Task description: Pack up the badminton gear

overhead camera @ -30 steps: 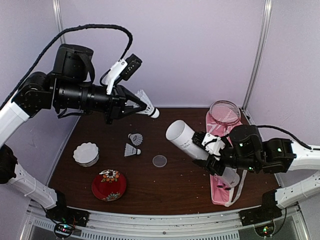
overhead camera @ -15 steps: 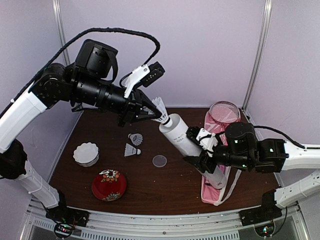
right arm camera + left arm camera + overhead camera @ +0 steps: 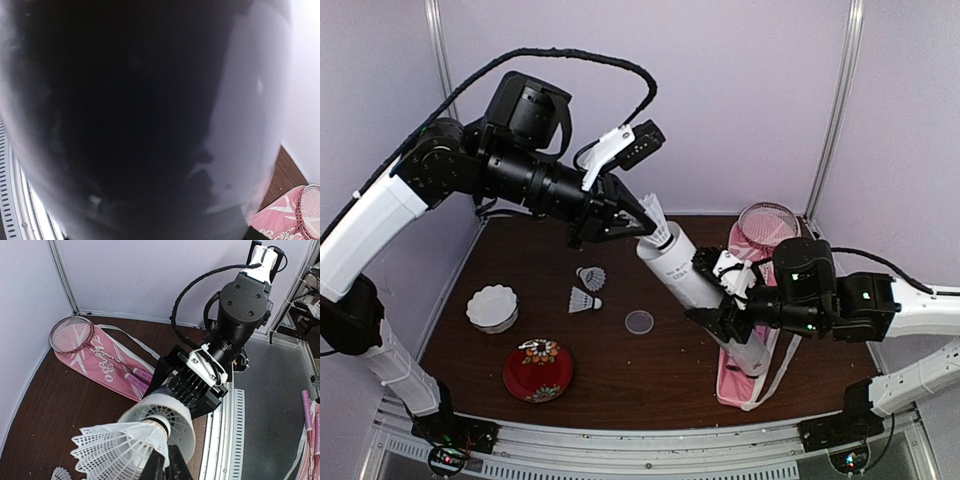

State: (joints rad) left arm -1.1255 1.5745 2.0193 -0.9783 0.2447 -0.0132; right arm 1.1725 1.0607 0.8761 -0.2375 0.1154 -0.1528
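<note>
My left gripper (image 3: pixel 647 228) is shut on the skirt of a white shuttlecock (image 3: pixel 654 214), cork end at the open mouth of the long white tube (image 3: pixel 685 275). In the left wrist view the shuttlecock (image 3: pixel 117 447) points its cork into the tube's mouth (image 3: pixel 192 427), with my fingertips (image 3: pixel 172 467) pinching its edge. My right gripper (image 3: pixel 730 303) is shut around the tube's middle and holds it tilted above the pink bag (image 3: pixel 758 375). The tube (image 3: pixel 150 120) fills the right wrist view. Two racquets (image 3: pixel 769 226) lie on the bag. Two more shuttlecocks (image 3: pixel 588 288) lie on the table.
A small clear round lid (image 3: pixel 639 321) lies mid-table. A white scalloped bowl (image 3: pixel 492 307) and a red floral plate (image 3: pixel 538 371) sit at the left front. Pale walls close in the table's back and sides.
My left arm has swung right, carrying the shuttlecock to the tube's mouth. My right gripper has shifted the tube left and raised its open end to meet it.
</note>
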